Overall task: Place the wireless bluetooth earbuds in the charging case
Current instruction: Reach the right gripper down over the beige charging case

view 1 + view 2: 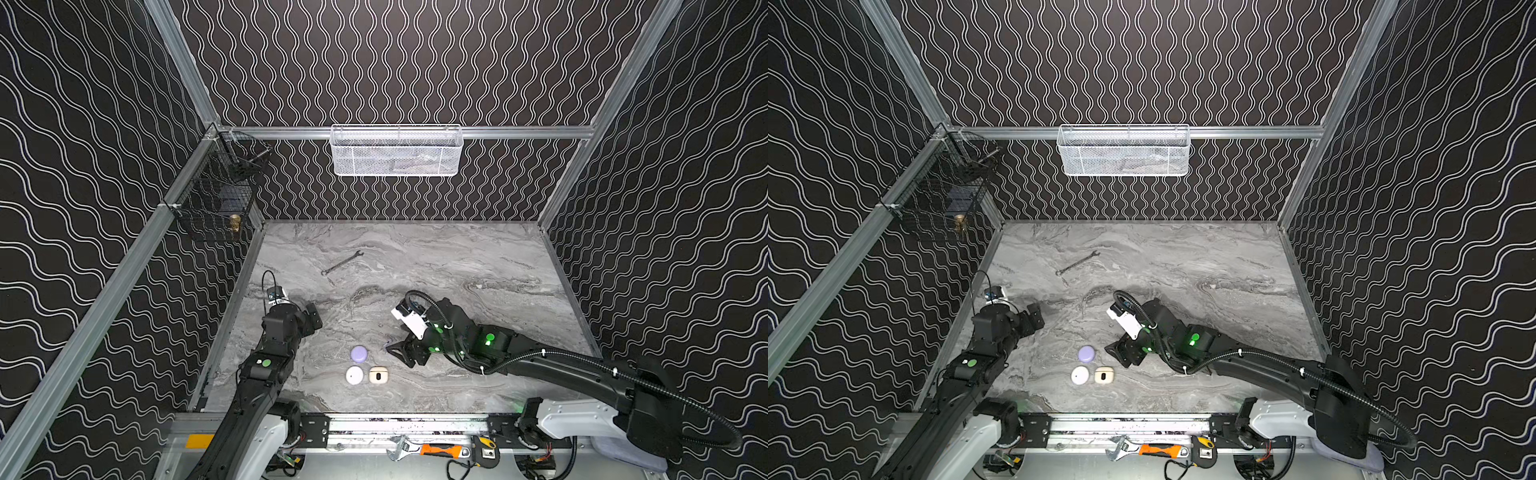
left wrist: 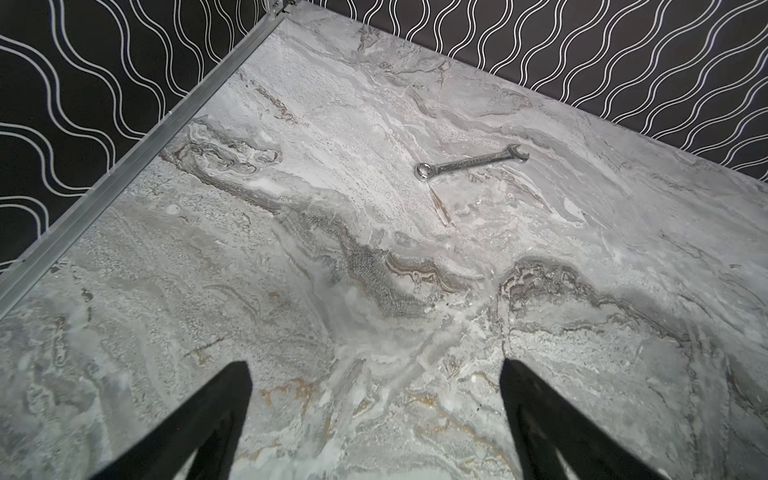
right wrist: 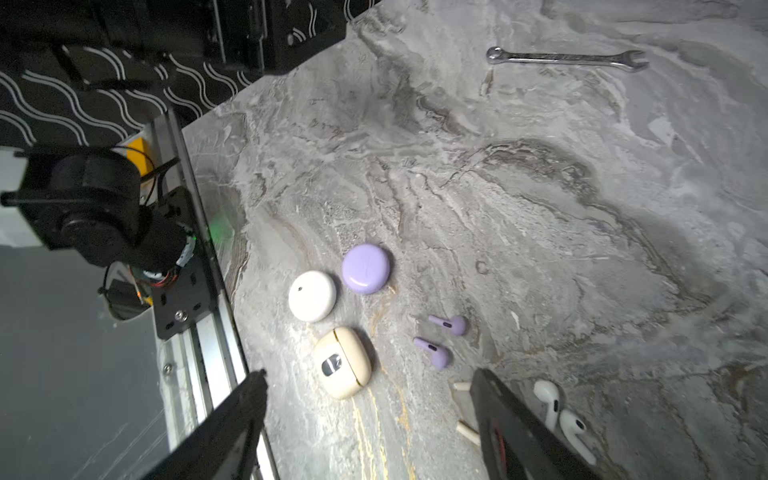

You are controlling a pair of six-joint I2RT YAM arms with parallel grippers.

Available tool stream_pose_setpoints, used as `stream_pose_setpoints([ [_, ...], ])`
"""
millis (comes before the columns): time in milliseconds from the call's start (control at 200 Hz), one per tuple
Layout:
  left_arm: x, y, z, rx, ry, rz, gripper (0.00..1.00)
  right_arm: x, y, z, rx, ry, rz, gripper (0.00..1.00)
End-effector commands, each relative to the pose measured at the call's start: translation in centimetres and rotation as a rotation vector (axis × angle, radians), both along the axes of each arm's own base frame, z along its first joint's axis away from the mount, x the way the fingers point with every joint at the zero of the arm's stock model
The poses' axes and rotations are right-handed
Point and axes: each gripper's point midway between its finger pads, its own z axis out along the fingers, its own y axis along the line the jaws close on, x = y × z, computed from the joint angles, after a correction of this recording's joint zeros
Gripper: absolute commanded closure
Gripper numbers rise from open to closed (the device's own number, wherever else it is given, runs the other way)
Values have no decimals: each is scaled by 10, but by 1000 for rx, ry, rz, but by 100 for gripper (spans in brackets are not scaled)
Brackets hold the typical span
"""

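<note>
Three shut charging cases lie near the table's front: a round lilac case (image 1: pixel 358 353) (image 3: pixel 365 269), a round white case (image 1: pixel 354 375) (image 3: pixel 312 295) and a cream case (image 1: pixel 378 375) (image 3: pixel 343 361). In the right wrist view, two lilac earbuds (image 3: pixel 451 324) (image 3: pixel 436 354) lie beside the cream case. Two white earbuds (image 3: pixel 548 399) lie past one finger, which half hides two cream stems (image 3: pixel 461 386). My right gripper (image 1: pixel 397 357) (image 3: pixel 370 370) hovers open over them, holding nothing. My left gripper (image 1: pixel 311 318) (image 2: pixel 372 365) is open over bare table at the left.
A steel wrench (image 1: pixel 342 263) (image 2: pixel 471 161) lies toward the back of the marble table. A white mesh basket (image 1: pixel 396 151) hangs on the back wall and a black wire basket (image 1: pixel 216 199) on the left wall. Hand tools (image 1: pixel 440 450) rest by the front rail.
</note>
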Motion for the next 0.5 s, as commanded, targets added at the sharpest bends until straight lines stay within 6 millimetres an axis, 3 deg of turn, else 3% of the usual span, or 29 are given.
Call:
stream_pose_setpoints([
  [0,-5,-2,8,-21,-35,-9,1,-27,-13,-37,-159,31,81,20],
  [70,-8,-8,9,-50,-58,-44,1,-35,-4,-40,-179,29,112,14],
  [180,-10,-19,12,-59,-31,-112,1,-36,8,-53,-243,62,138,14],
  [275,-14,-17,2,-50,70,-99,1,-36,19,-65,-266,81,162,14],
  [375,-7,-42,-16,-120,83,-213,8,-31,27,-80,-311,89,168,14],
  [390,-7,-43,-17,-122,90,-218,9,-28,33,-75,-302,82,169,14],
  [495,-7,-38,-16,-113,84,-191,6,-27,41,-93,-363,100,204,15],
])
